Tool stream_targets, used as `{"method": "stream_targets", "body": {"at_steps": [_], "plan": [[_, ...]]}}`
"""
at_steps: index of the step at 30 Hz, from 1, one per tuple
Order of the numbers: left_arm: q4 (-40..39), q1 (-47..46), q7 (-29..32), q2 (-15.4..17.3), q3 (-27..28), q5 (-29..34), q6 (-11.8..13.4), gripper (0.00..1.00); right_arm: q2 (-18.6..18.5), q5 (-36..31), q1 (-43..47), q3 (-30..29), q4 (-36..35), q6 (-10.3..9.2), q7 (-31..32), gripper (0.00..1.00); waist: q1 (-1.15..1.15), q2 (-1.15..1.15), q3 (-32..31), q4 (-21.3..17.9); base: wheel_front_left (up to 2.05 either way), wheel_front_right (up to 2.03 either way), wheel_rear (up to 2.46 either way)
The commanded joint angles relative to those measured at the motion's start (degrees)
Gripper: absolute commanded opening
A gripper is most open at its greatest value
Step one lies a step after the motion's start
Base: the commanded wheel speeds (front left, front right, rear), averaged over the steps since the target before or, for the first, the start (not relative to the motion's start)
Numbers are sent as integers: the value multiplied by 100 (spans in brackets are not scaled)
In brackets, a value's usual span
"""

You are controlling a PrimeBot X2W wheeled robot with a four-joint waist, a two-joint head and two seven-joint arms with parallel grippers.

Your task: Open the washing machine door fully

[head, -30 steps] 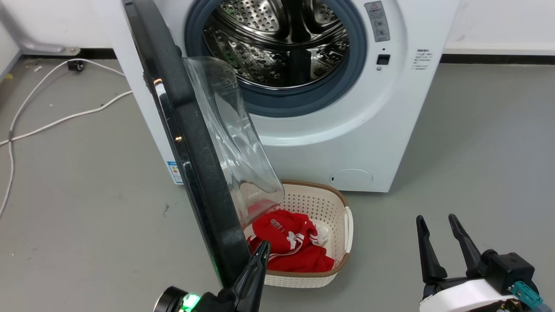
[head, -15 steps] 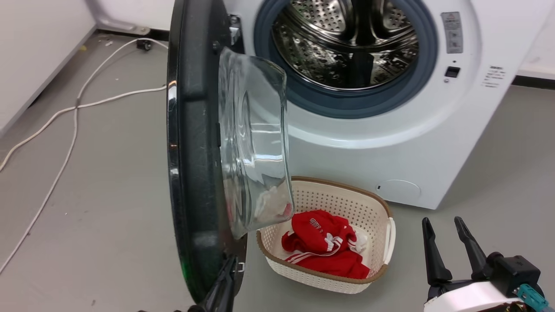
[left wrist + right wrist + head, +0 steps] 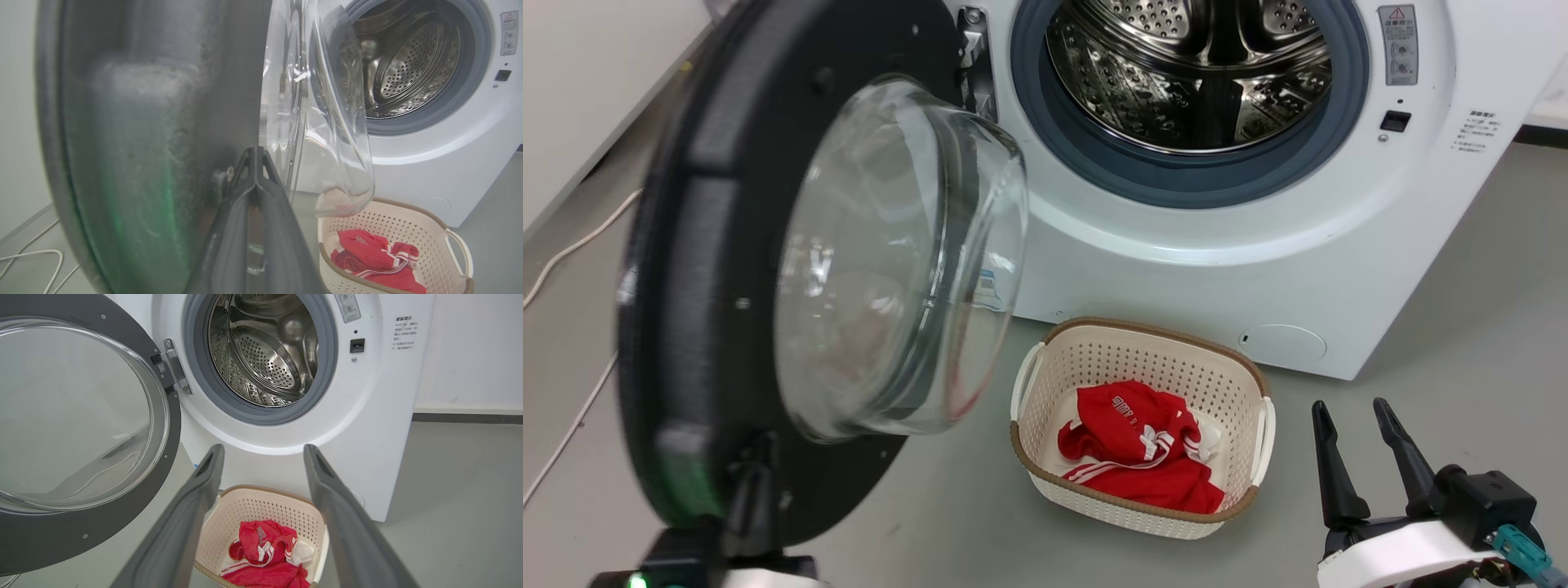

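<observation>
1. From the head view I count one washing machine [image 3: 1258,269], one door [image 3: 698,245], one basket [image 3: 1143,359], one red garment [image 3: 1135,441] and two grippers. The door hangs on its metal hinge [image 3: 974,49] at the left of the steel drum [image 3: 1201,73]. It is swung wide, its inner face turned toward me.
2. In the same view, the door's lower rim is near the basket's left handle but apart from it. Bare grey floor [image 3: 1462,327] lies open to the right of the basket. A white cable [image 3: 572,245] lies on the floor left of the door. The right gripper [image 3: 1347,406] sits low right with its fingers spread and nothing between them. The left gripper [image 3: 754,469] is a blur at the door's bottom edge.
3. Left wrist view: my two fingers meet at their tips, pressed together against the door's dull black inner face, beside a small metal catch [image 3: 222,179]. The clear glass bowl [image 3: 327,122] bulges out to the right, above the basket.
4. Right wrist view: the two fingers stand wide apart and hold nothing, with the basket below between them. The door is a black ring with small screws around the glass, well left of the fingers.
</observation>
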Motion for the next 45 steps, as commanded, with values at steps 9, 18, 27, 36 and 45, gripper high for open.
{"method": "stream_targets", "body": {"at_steps": [9,18,27,36,45], "plan": [[688,-572,-12,373,1203,-352,-30,0,10,-97,-181,-24,-105,-2,69,100,0,0,264,-216,0,0,0],[1619,-1143,-12,771,2236,-382,-248,0,10,-138,-282,-65,-177,-2,106,100,0,0,479,-343,0,0,0],[2332,-1467,-11,902,2796,-103,-536,0,9,-122,-308,-37,-112,-3,103,100,0,0,428,-405,0,0,0],[2000,-1098,-13,399,2892,355,-658,0,10,-19,-165,-4,-14,-2,60,100,0,0,143,-458,0,0,0],[1019,-152,-13,-518,2658,727,-706,0,10,23,5,75,58,-3,17,100,0,0,-235,-552,0,0,0]]}}
